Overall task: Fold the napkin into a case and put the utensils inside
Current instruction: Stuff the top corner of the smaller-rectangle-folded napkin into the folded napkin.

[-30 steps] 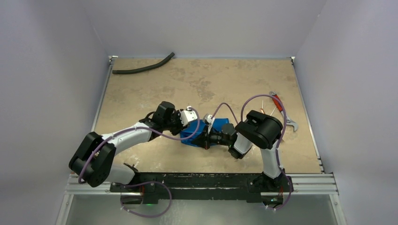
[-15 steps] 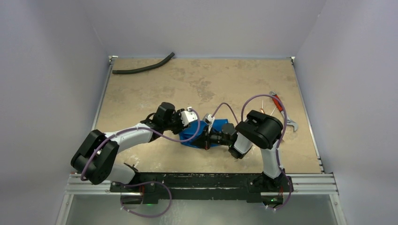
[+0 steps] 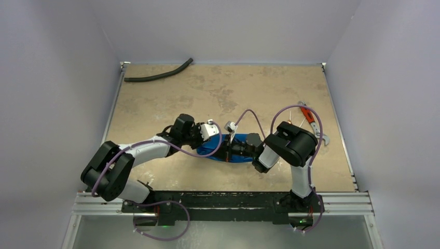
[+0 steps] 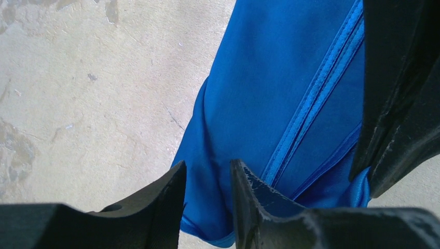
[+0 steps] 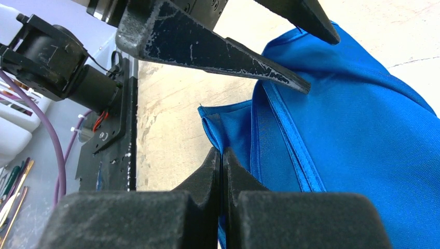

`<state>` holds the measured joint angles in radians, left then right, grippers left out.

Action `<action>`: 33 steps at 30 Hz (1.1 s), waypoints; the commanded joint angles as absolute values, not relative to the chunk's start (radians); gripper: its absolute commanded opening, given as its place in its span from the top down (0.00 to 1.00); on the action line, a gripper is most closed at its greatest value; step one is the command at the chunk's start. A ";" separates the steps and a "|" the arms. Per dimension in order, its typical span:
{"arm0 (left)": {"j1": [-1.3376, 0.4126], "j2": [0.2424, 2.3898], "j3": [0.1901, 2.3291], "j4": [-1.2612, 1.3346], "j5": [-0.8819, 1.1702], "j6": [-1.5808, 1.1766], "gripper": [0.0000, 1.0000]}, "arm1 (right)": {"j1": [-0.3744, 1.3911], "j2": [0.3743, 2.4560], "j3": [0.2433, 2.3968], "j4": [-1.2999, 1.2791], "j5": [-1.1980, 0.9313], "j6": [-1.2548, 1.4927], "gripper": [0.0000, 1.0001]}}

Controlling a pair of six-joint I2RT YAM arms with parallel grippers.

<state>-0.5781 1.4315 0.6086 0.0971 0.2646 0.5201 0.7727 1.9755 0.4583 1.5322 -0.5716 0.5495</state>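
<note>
The blue napkin (image 3: 210, 149) lies bunched on the table between both arms, with hemmed edges showing in the left wrist view (image 4: 280, 78) and the right wrist view (image 5: 353, 135). My left gripper (image 3: 216, 138) stands over its left end; its jaws (image 4: 207, 168) are a little apart and straddle a fold of the cloth. Its fingers (image 5: 218, 49) show spread in the right wrist view. My right gripper (image 3: 229, 151) is shut on the napkin's near edge (image 5: 222, 153). The utensils (image 3: 303, 122) are faint copper slivers beside the wrench.
A red-handled grey wrench (image 3: 312, 120) lies at the right side of the table. A black curved hose (image 3: 158, 75) lies at the far left corner. The black base rail (image 3: 223, 199) runs along the near edge.
The napkin has gone from a raised, boxy bundle to a flatter, lower shape. My right wrist has turned and dropped toward the table. My left gripper has barely shifted.
</note>
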 commanded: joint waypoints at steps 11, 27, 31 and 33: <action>-0.593 1.445 0.574 0.144 0.251 0.574 0.80 | 0.754 1.949 0.506 1.802 -0.602 0.567 1.00; -0.599 1.426 0.582 0.159 0.239 0.566 1.00 | 0.720 1.996 0.560 1.559 -0.636 0.570 1.00; -0.598 1.415 0.593 0.143 0.243 0.563 1.00 | 0.704 2.042 0.585 1.498 -0.649 0.574 1.00; -0.597 1.409 0.596 0.134 0.242 0.563 1.00 | 0.703 2.056 0.585 1.490 -0.649 0.568 1.00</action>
